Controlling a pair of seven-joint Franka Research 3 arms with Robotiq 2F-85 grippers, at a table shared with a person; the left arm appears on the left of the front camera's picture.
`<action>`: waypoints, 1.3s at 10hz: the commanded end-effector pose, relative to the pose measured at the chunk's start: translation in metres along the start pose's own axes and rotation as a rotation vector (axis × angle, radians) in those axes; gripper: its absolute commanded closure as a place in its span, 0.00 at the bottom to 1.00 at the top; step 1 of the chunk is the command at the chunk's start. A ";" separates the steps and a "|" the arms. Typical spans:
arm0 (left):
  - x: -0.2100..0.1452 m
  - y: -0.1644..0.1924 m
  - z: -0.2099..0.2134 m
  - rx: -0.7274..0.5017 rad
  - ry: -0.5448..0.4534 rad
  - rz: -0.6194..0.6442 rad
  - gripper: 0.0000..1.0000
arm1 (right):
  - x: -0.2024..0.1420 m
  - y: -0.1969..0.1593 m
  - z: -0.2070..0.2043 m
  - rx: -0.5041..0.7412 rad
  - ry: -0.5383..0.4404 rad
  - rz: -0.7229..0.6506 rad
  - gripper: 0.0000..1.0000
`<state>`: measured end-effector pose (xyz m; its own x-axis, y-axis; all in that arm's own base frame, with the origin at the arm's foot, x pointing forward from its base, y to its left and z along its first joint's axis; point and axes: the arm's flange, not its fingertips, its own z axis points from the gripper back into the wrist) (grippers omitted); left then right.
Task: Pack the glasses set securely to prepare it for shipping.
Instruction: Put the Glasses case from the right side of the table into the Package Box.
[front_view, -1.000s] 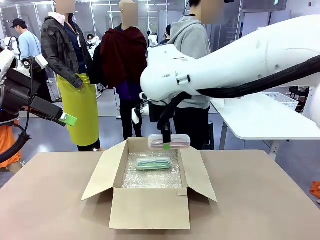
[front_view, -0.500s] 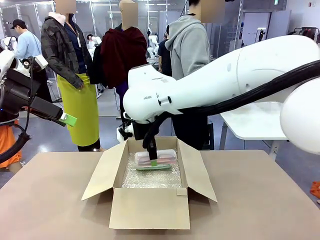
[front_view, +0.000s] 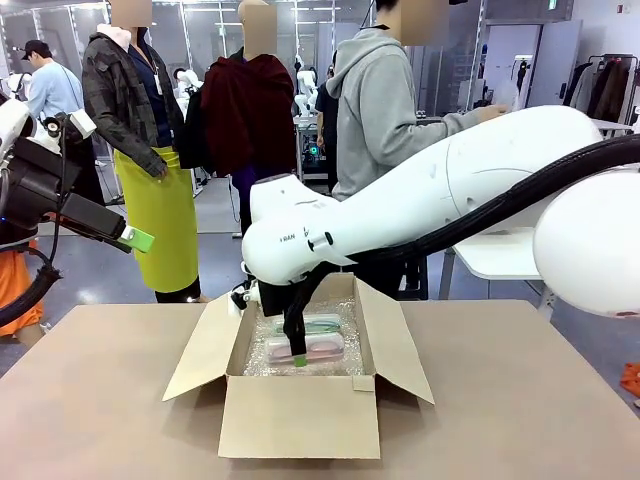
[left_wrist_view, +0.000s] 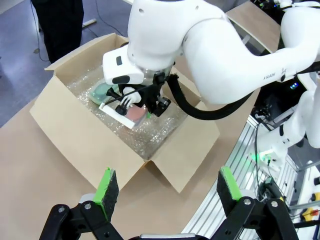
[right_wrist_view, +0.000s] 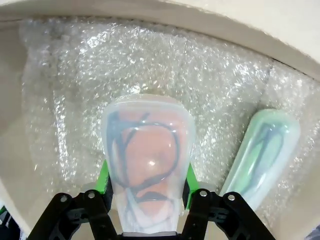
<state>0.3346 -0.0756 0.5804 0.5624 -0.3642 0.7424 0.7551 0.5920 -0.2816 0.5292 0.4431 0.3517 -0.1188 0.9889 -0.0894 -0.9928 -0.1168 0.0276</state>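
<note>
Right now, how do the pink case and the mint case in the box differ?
Colour: the pink case is pale pink, the mint case pale green. Hold: the pink case sits clamped in the right pincer; the mint case lies free on the bubble wrap. Place: the pink case is on the robot's side of the cardboard box, the mint case beyond it. Both are translucent, rounded oblongs inside the box.

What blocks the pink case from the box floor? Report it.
Nothing visible. The right pincer holds the pink case inside the box over bare bubble wrap; the mint case lies to one side, apart.
</note>
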 end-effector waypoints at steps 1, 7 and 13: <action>0.000 -0.001 0.001 -0.020 -0.009 0.003 0.00 | 0.000 0.002 -0.012 -0.012 0.006 -0.046 0.72; 0.000 -0.001 0.001 -0.020 -0.009 0.003 0.00 | -0.011 -0.004 -0.034 0.008 0.035 -0.103 0.72; 0.000 -0.001 0.001 -0.020 -0.009 0.003 0.00 | -0.023 -0.004 -0.031 0.012 0.043 -0.109 0.02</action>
<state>0.3346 -0.0756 0.5805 0.5623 -0.3642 0.7424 0.7551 0.5920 -0.2816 0.5446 0.4233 0.3195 -0.0224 0.9929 -0.1164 -0.9987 -0.0171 0.0470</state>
